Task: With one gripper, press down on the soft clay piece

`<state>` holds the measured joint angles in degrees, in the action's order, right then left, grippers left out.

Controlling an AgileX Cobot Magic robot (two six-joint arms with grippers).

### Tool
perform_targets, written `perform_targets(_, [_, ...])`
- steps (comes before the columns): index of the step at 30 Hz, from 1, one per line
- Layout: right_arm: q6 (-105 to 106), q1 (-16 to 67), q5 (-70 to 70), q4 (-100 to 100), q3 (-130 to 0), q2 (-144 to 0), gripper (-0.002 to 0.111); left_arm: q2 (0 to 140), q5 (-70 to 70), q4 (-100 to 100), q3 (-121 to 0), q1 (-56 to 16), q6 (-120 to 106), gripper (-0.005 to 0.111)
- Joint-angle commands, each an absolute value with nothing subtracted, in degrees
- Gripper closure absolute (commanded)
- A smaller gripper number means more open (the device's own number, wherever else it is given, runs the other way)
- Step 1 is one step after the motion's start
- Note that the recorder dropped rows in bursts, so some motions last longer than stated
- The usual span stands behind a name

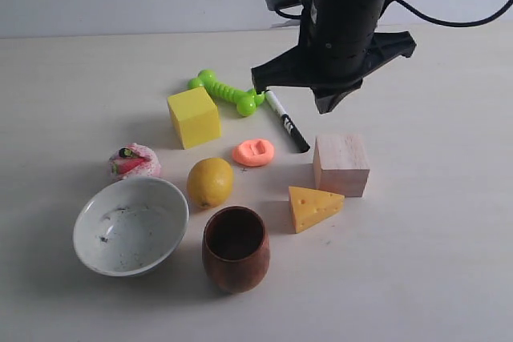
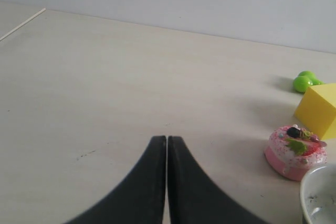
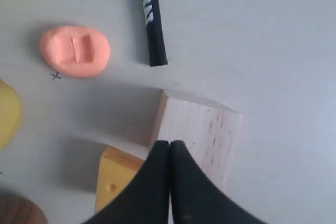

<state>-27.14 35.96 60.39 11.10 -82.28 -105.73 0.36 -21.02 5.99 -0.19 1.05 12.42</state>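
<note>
My right gripper (image 3: 169, 143) hangs clear with its fingers pressed together. The dented, flattened salmon-orange clay blob (image 1: 253, 152) lies at nine o'clock of the pale wooden cube (image 1: 341, 164). My left gripper (image 2: 167, 138) is pressed together too.

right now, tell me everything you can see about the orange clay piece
The soft clay piece is a small salmon-orange, matte blob, flattened to an oval with a rectangular dent in its top. It lies flat on the table, between the lemon and the black marker, touching neither; nothing rests on it.
</note>
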Motion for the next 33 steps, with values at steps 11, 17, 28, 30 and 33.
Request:
perform_targets(11, [-41.51,35.94,53.88,27.23,-81.44,-100.04,0.108,0.0,-20.8,5.81,0.0,1.05,12.26,0.103])
perform_targets(17, [-47.05,35.58,52.1,37.84,-76.13,-88.18,0.108,0.0,-20.8,5.81,0.0,1.05,12.26,0.103])
perform_targets(28, [-47.76,20.74,46.2,37.96,-59.44,-71.44,0.108,0.0,-20.8,5.81,0.0,1.05,12.26,0.103])
perform_targets(30, [-47.27,17.04,42.26,37.41,-55.98,-67.83,0.108,0.0,-20.8,5.81,0.0,1.05,12.26,0.103])
perform_targets(33, [-46.35,11.08,36.87,37.37,-50.29,-61.66,0.108,0.0,-20.8,5.81,0.0,1.05,12.26,0.103])
